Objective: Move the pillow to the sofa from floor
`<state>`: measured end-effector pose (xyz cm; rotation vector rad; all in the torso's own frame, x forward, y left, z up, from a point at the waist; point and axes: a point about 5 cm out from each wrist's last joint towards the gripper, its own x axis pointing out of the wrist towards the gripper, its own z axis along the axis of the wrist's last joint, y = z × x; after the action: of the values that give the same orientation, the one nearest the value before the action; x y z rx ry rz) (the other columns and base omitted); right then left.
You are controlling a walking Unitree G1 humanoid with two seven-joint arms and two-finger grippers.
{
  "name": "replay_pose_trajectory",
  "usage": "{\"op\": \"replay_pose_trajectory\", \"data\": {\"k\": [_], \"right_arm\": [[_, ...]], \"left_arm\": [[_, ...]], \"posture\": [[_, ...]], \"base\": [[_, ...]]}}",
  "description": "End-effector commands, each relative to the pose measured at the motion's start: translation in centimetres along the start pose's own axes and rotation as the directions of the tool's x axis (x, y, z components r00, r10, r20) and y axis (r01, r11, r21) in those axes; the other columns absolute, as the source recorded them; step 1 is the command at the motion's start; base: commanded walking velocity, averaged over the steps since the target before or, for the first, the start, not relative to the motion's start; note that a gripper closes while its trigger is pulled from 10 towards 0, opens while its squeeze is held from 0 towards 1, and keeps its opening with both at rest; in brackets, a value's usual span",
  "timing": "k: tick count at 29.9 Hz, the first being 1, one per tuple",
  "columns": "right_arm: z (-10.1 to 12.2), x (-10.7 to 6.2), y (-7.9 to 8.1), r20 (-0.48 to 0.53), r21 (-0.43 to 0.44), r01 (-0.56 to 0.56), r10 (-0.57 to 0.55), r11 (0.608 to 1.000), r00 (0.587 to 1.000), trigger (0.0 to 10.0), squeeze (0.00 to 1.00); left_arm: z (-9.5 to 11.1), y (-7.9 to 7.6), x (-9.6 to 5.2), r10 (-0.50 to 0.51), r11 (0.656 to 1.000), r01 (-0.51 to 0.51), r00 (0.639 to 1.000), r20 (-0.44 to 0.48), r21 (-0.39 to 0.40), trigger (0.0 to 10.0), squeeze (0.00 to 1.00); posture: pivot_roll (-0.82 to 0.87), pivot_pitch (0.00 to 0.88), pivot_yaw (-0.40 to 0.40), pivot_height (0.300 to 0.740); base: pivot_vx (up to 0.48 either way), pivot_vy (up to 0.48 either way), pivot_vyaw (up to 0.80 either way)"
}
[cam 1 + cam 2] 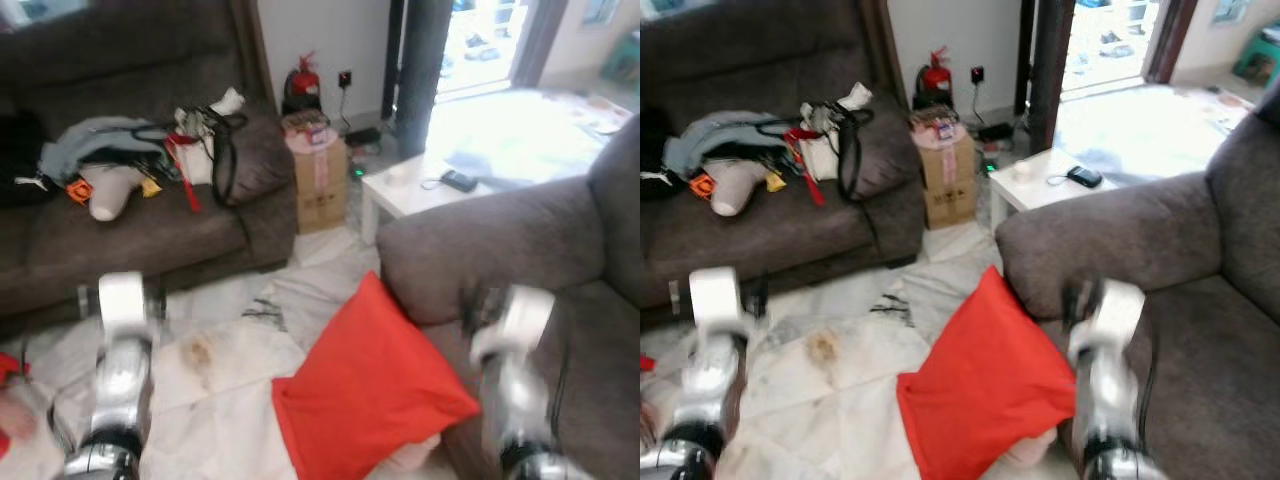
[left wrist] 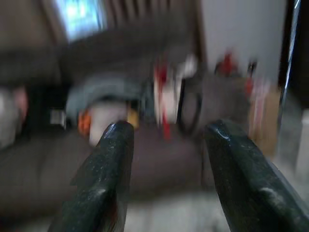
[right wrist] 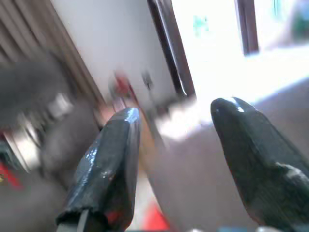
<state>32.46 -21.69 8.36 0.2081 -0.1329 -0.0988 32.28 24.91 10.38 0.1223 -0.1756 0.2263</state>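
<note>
Red pillow — marble floor, sofa-side

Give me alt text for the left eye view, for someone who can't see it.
A red pillow lies on the white marble floor, leaning against the arm of a grey sofa on the right. The robot's two silver arms reach forward on either side of it, blurred. Behind stand a cluttered brown sofa, a cardboard box and a low white table.

Pillow is smooth red cloth, sofa fuzzy matt grey fabric, floor glossy marble, box plain cardboard.
</note>
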Motion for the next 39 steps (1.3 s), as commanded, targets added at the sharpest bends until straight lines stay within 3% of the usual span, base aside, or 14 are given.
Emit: {"op": "replay_pose_trajectory", "data": {"k": [1,5,8,11,13,15,17,20,25,28,36,39], "right_arm": [[-2.0,-1.7,-0.2,-0.063,0.018,0.014,-0.013,1.0,0.998,10.0,0.0],[-1.2,-1.3,-0.4,-0.03,0.019,0.016,-0.015,1.0,0.999,10.0,0.0],[-1.1,-1.8,-1.3,-0.032,0.013,0.046,-0.045,0.999,0.998,10.0,0.0],[-1.3,-2.8,-3.2,-0.052,-0.039,0.101,-0.103,0.994,0.993,10.0,0.0],[-0.7,-2.9,-3.8,-0.025,-0.045,0.101,-0.103,0.994,0.994,10.0,0.0],[-0.4,-2.9,-4.0,-0.014,-0.046,0.098,-0.099,0.994,0.995,10.0,0.0],[0.5,-3.2,-5.0,0.015,-0.081,0.1,-0.099,0.992,0.995,10.0,0.0],[1.2,-3.1,-5.6,0.033,-0.084,0.124,-0.121,0.989,0.992,10.0,0.0],[3.2,-1.4,-4.5,0.105,-0.092,0.087,-0.077,0.992,0.991,10.0,0.0],[4.8,-0.7,-3.5,0.167,-0.087,0.052,-0.037,0.995,0.985,10.0,0.0],[4.8,-0.1,-3.2,0.136,-0.086,0.013,-0.002,0.996,0.991,10.0,0.0],[4.5,0.4,-2.0,0.126,-0.061,-0.036,0.043,0.997,0.991,10.0,0.0]], "left_arm": [[-1.4,-0.6,-1.3,-0.036,0.999,0.037,0.998,-0.047,0.024,10.0,0.0],[-0.5,-1.5,-0.8,-0.057,0.998,0.057,0.998,-0.011,-0.008,10.0,0.0],[0.2,-2.9,-0.7,-0.117,0.993,0.117,0.993,0.018,-0.006,10.0,0.0],[0.6,-5.1,-0.4,-0.19,0.981,0.19,0.982,0.022,-0.032,10.0,0.0],[0.8,-6.7,-0.2,-0.256,0.966,0.256,0.967,0.018,-0.033,10.0,0.0],[0.8,-7.2,-0.2,-0.276,0.96,0.276,0.961,0.017,-0.033,10.0,0.0],[0.8,-9.7,-0.5,-0.36,0.933,0.36,0.933,-0.001,-0.013,10.0,0.0],[1.2,-11.2,-0.4,-0.411,0.912,0.411,0.912,-0.002,0.0,10.0,0.0],[2.9,-11.6,0.9,-0.392,0.919,0.394,0.919,0.042,-0.034,10.0,0.0],[3.5,-11.9,1.7,-0.379,0.925,0.38,0.924,0.045,-0.014,10.0,0.0],[4.3,-11.3,1.5,-0.318,0.944,0.324,0.943,0.097,-0.055,10.0,0.0],[3.5,-10.4,1.1,-0.309,0.949,0.313,0.947,0.084,-0.037,10.0,0.0]], "posture": [[-0.04,0.0,0.084,0.74],[-0.04,0.0,0.08,0.74],[-0.06,0.0,0.083,0.74],[-0.11,0.0,0.09,0.74],[-0.14,0.0,0.092,0.74],[-0.14,0.0,0.092,0.74],[-0.19,0.0,0.103,0.74],[-0.19,0.0,0.107,0.74],[-0.22,0.0,0.139,0.74],[-0.23,0.0,0.121,0.74],[-0.17,0.0,0.107,0.74],[-0.15,0.0,0.098,0.74]], "base": [[0.0,0.0,0.0],[0.0,0.0,0.0],[0.0,0.0,0.0],[0.0,0.0,0.0],[0.0,0.0,0.0],[0.0,0.0,0.0],[0.0,0.0,0.0],[0.0,0.0,0.0],[0.0,0.0,0.0],[0.0,0.0,0.0],[0.0,0.0,0.0],[0.0,0.0,0.0]]}}
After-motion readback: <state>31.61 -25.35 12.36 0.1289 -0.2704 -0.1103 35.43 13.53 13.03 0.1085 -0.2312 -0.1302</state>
